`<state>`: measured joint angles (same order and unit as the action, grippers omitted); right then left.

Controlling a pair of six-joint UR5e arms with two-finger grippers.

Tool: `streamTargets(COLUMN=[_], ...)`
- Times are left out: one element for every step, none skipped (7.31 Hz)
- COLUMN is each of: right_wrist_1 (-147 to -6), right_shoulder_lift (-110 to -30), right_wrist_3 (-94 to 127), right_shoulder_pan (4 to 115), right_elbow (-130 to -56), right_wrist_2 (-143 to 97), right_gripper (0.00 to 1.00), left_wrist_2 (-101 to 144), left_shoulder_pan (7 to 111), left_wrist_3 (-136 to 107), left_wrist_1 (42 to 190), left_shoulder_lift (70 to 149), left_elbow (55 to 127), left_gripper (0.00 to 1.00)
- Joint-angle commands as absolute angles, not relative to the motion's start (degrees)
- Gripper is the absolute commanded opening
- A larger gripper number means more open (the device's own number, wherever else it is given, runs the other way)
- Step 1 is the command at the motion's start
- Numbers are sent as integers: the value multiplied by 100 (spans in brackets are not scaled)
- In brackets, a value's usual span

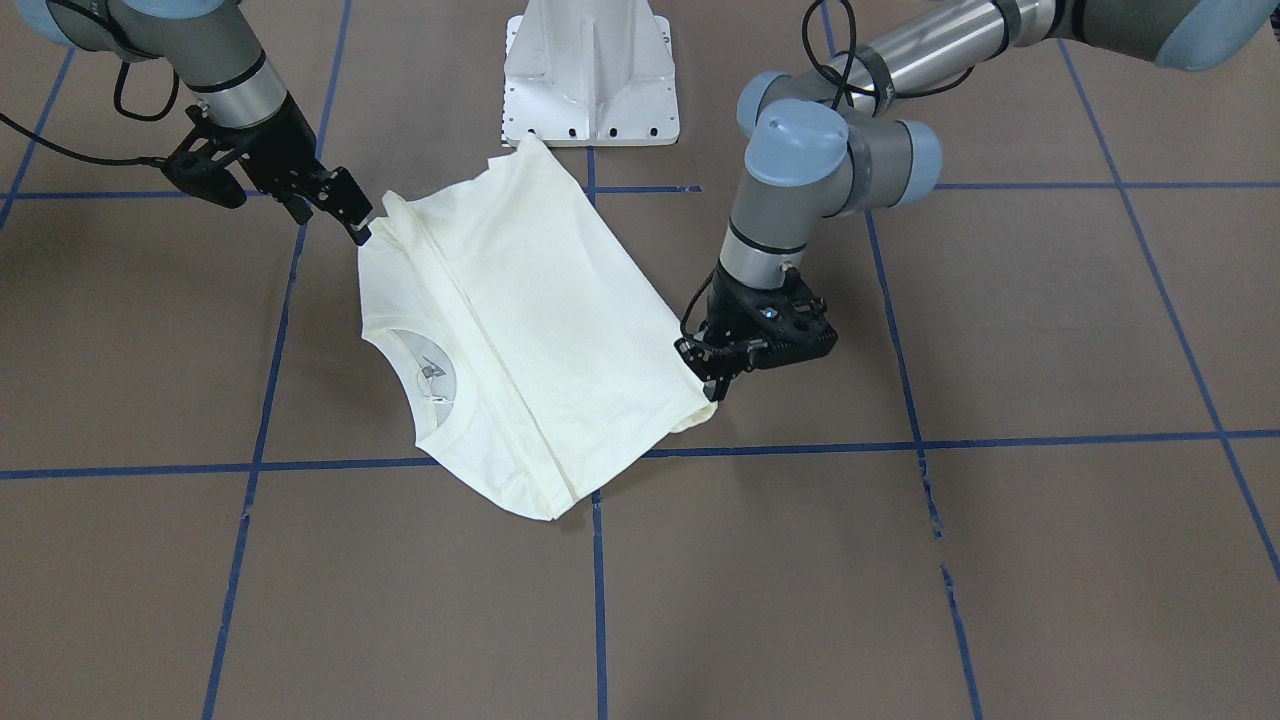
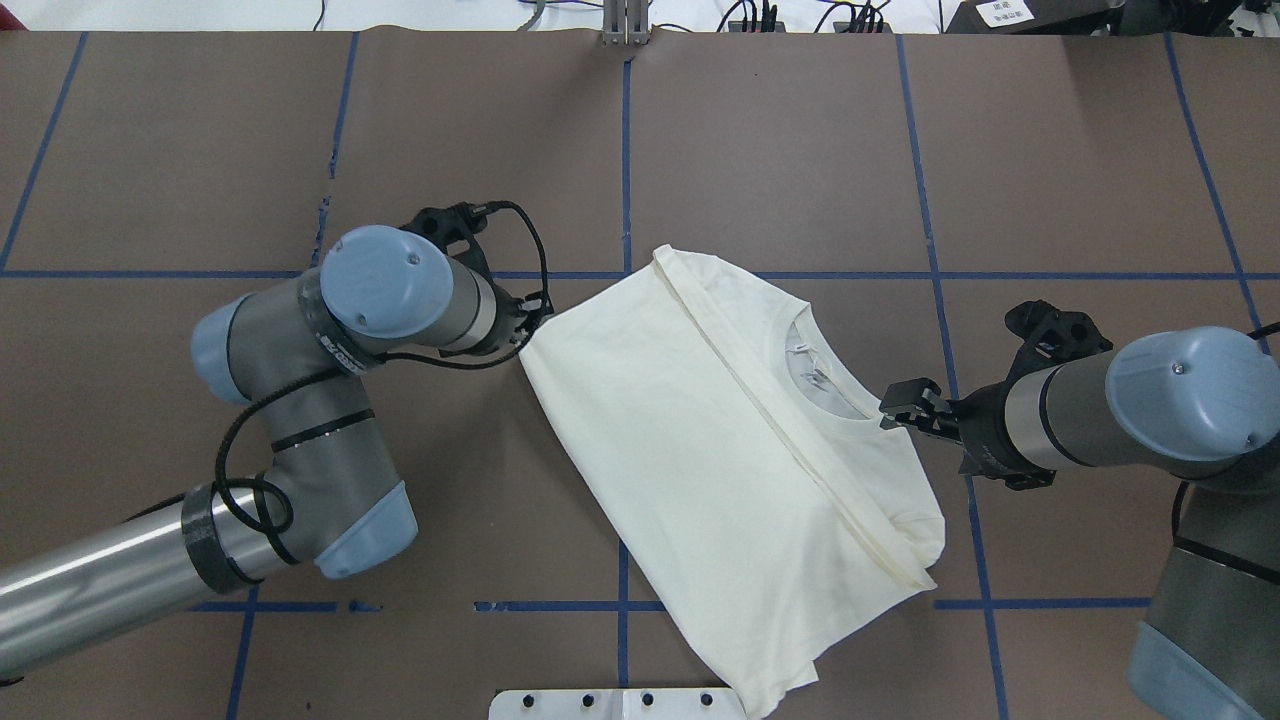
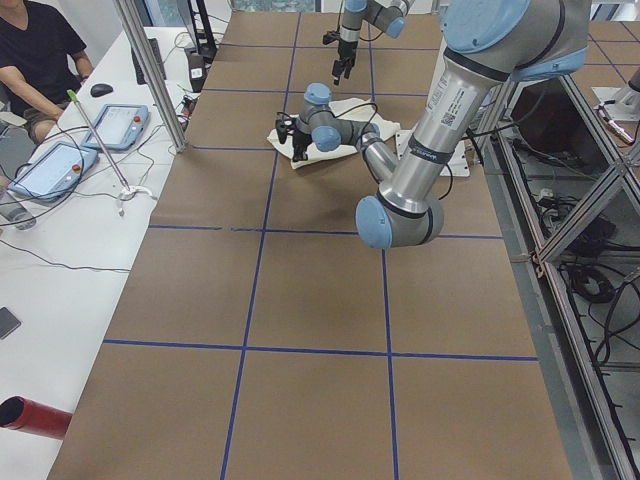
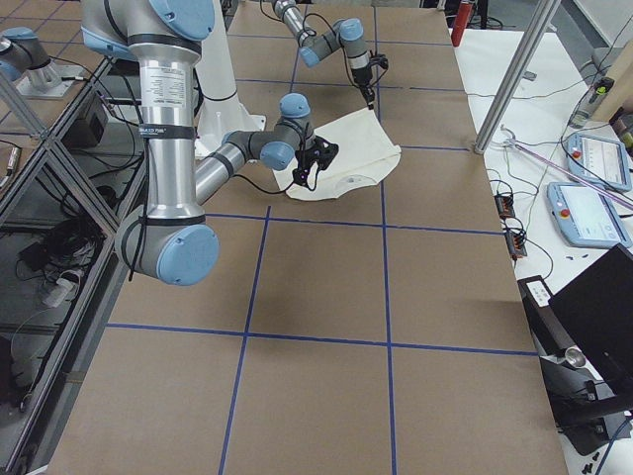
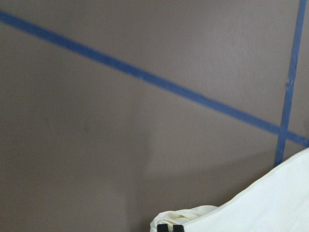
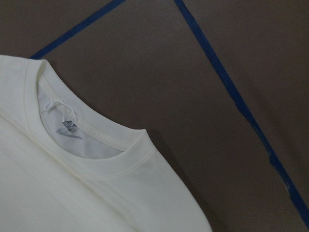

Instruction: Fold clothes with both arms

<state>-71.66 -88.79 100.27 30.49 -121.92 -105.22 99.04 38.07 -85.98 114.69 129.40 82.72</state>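
Note:
The cream shirt (image 1: 540, 330) (image 2: 700, 430) lies folded on the brown table, plain side up, with its collar and neck label (image 6: 67, 126) showing. My left gripper (image 1: 716, 390) (image 2: 532, 318) is shut on the shirt's corner just above the table surface. In the left wrist view its tips (image 5: 170, 227) sit together against bunched cloth (image 5: 270, 203). My right gripper (image 1: 330, 225) (image 2: 900, 405) hovers open at the opposite edge, near the collar, holding nothing. Its fingers do not show in the right wrist view.
The white pedestal base (image 1: 590, 80) (image 2: 620, 705) stands just behind the shirt's rear corner. Blue tape lines (image 1: 598, 580) cross the table. A seated person (image 3: 35, 50) and control tablets (image 3: 120, 125) are at a side bench beyond the table's far edge.

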Motion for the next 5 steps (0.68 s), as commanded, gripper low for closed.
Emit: streamTargets(right_wrist_1=[-7172,-7154,-7128,-7154,-7198], right_shoulder_lift=[-8641,-8457,-8264,-7957,-7606], right_wrist_3=[10055,10055,10055,10072,10072], right_shoulder_pan=[3041,3041,3024,3006,2971], right_elbow=[-12147,-12112,-11963,-11797,-11612], right_wrist_2=[-10529,-10538,-10538,-10521,-10538], right_gripper=[100,100,100,100,100], left_wrist_2=[9897,9818,9817,9896,10201], left_shoulder_pan=[4419,4586,4684,4685,4650], left_wrist_3=[-8482,-8255,-8096,-8103,-8121], left_wrist_1=[12895,13520,13526,13544,13370], left_shoulder_lift=[14486,14719,14852,14888,14323], left_elbow=[5498,4849,4704,4859,6087], left_gripper=[0,0,0,55,57])
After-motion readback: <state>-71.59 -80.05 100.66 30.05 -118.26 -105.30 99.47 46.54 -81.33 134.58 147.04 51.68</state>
